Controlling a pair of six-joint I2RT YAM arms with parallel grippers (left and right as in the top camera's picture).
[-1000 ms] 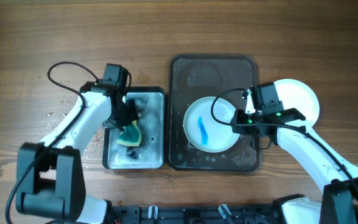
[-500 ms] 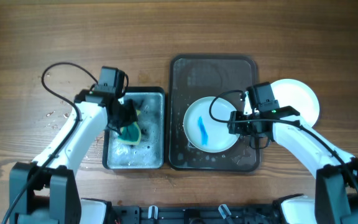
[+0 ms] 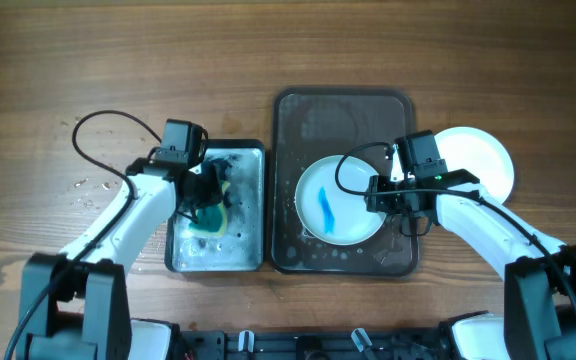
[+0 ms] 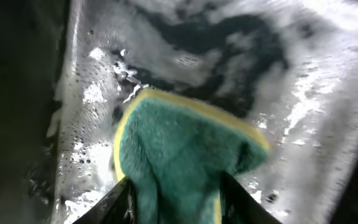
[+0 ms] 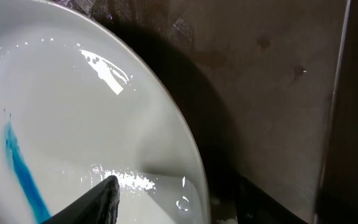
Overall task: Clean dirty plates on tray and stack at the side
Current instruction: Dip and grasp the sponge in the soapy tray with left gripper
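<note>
Right pincer [image 3: 381,194]: spread, straddling right rim of blue-smeared plate [image 3: 333,200]
blue-smeared plate: lies on tray [image 3: 343,110]
Left pincer [image 4: 176,193]: flanks sponge [image 4: 179,143] in basin [image 3: 248,250]; grip can't tell

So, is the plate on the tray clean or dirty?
Dirty: the plate on the tray has a blue smear across its middle.

A brown wooden table [image 3: 68,60] with long visible grain carries a large dark brown rectangular tray [image 3: 338,125] with rounded corners near its middle. A smaller black rectangular basin [image 3: 248,240] sits just beside the tray's left side. A round white shallow plate [image 3: 483,155] lies on the wood just beside its right side. Water droplets [image 3: 86,185] speckle the wood farther left.
</note>
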